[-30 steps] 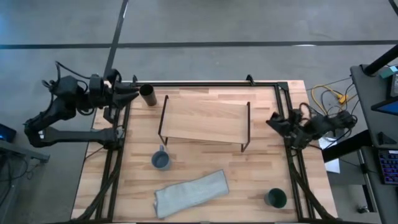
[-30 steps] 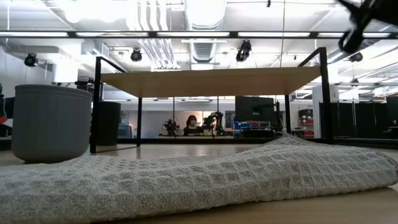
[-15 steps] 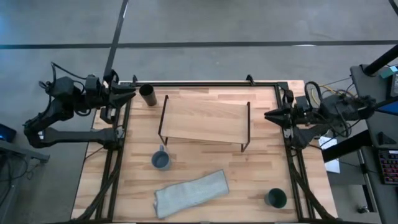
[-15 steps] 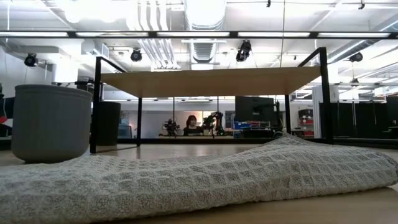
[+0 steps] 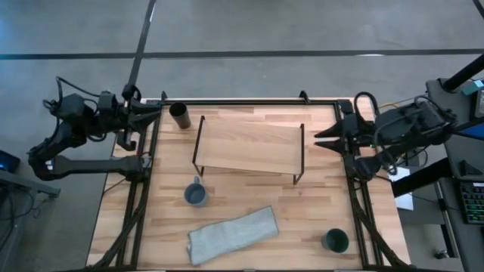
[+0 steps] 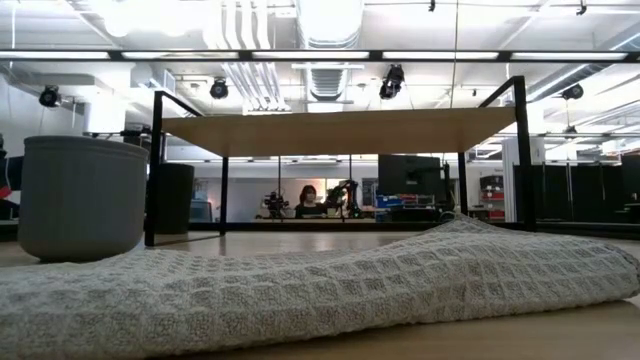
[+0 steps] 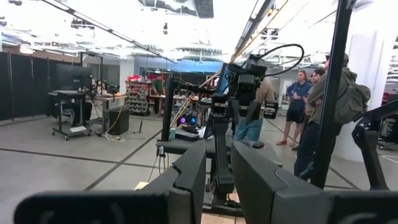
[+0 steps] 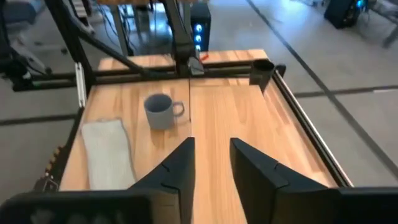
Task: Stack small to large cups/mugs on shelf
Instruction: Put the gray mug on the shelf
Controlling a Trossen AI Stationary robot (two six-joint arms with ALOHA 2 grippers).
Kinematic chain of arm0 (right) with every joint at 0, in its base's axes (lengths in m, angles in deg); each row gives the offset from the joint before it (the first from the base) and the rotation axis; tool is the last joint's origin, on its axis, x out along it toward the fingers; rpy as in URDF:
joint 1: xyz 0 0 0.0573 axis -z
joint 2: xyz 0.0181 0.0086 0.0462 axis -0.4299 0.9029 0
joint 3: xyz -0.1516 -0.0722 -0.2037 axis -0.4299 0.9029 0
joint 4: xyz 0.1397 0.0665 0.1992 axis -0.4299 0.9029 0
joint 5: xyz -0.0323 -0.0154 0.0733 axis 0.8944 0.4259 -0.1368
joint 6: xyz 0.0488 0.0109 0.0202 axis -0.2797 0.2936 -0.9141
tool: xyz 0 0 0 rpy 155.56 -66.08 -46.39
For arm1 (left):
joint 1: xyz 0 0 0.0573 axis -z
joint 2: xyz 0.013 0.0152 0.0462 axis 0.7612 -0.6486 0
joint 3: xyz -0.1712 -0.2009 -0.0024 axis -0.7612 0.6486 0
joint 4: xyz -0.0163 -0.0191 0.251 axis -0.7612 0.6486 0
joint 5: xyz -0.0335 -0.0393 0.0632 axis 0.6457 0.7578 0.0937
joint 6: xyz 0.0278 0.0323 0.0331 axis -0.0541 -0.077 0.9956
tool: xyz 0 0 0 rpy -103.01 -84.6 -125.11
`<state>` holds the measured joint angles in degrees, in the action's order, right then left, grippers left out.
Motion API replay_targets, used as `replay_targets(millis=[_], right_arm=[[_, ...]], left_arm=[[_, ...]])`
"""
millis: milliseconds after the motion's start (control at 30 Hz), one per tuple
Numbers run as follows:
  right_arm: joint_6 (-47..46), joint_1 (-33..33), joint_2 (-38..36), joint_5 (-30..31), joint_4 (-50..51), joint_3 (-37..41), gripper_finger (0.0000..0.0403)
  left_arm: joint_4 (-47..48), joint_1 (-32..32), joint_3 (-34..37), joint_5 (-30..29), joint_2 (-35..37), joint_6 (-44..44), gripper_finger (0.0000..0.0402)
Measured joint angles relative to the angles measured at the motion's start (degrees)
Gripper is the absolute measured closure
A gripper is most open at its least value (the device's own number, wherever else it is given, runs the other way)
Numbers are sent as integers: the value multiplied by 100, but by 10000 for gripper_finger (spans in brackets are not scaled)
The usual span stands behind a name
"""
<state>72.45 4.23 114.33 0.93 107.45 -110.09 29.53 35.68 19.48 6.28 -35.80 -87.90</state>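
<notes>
A: Three cups, all off the shelf (image 5: 248, 143): the black cup (image 5: 179, 115) just past its far-left corner, the grey-blue mug (image 5: 196, 194) near its front-left leg, the teal cup (image 5: 335, 241) well off toward the front right. The shelf top is bare.

B: And the grippers?

A: The left gripper (image 5: 155, 111) hangs beside the black cup, fingers a little apart, holding nothing. The right gripper (image 5: 324, 137) hovers off the shelf's right end, spread, empty too.

B: Likely trouble?

A: I'd say the shelf's wire legs. A low reach could snag one and shove the board. The towel (image 5: 232, 235) in front lies near the mug and may catch a finger.
</notes>
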Motion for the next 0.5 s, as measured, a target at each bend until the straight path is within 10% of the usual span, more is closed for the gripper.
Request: replay_targets(millis=[500], right_arm=[[-793, 0, 1216, 0, 1420, -910, 255]], left_arm=[[1902, 2, -59, -2, -21, -782, 338]])
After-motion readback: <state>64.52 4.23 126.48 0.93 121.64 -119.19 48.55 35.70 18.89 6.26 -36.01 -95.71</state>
